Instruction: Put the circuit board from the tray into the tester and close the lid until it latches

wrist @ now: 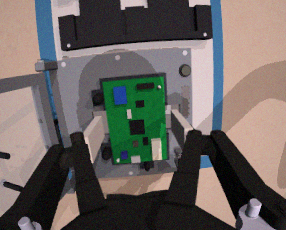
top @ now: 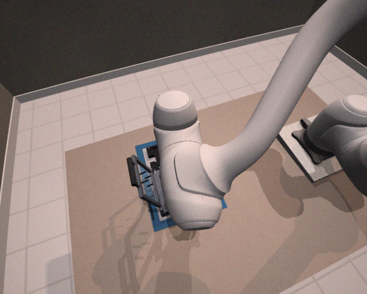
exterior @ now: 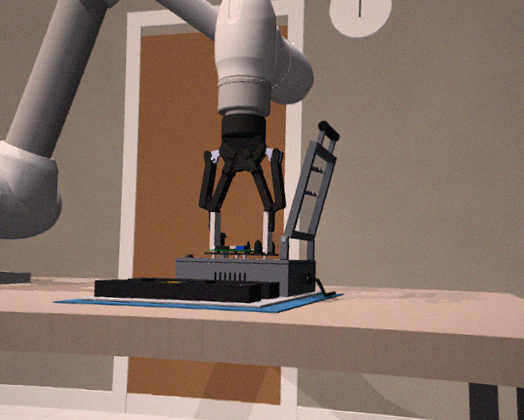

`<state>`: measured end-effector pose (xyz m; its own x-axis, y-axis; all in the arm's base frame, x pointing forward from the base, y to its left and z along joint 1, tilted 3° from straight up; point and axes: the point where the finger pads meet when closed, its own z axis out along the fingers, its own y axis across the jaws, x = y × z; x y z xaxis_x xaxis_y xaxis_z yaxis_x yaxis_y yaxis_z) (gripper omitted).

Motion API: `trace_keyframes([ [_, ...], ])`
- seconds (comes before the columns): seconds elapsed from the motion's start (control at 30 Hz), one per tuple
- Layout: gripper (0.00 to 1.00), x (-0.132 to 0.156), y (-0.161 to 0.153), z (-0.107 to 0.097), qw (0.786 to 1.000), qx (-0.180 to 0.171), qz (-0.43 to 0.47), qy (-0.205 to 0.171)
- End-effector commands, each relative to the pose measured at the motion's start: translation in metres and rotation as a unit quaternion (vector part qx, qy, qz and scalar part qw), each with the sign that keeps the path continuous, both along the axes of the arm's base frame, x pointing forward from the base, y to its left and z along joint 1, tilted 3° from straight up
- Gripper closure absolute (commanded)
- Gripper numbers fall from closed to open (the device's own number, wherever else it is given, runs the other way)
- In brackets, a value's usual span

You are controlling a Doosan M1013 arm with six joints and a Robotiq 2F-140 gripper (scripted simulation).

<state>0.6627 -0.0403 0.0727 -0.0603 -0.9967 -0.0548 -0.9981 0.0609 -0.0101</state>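
Observation:
The green circuit board (wrist: 134, 120) lies face up on the tester's plate (wrist: 124, 115), its white connector (wrist: 157, 147) at the end nearest the camera in the wrist view. My gripper (wrist: 136, 123) straddles the board's long edges, open, with a small gap on each side between the finger pads and the board. In the side view the board (exterior: 234, 250) sits on top of the grey tester (exterior: 246, 273) between my fingertips (exterior: 241, 245). The lid (exterior: 310, 193) stands open, nearly upright, with its black handle (exterior: 328, 130) on top. I cannot tell whether the pins pass through the holes.
The black tray (wrist: 131, 6) lies beyond the tester on the blue mat (exterior: 287, 303), and both pockets look empty. The open lid (top: 144, 181) stands close beside my fingers. The arm's base (top: 338, 133) is on the table at the far right.

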Motion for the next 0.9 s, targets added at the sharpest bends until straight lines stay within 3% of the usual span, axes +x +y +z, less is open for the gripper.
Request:
trace_keyframes([
  [0.0,0.42,0.0,0.0,0.0,1.0,0.0,0.0,0.0],
  [0.5,0.42,0.0,0.0,0.007,1.0,0.0,0.0,0.0],
  [0.87,0.42,-0.001,-0.002,0.039,1.0,0.0,0.0,0.0],
])
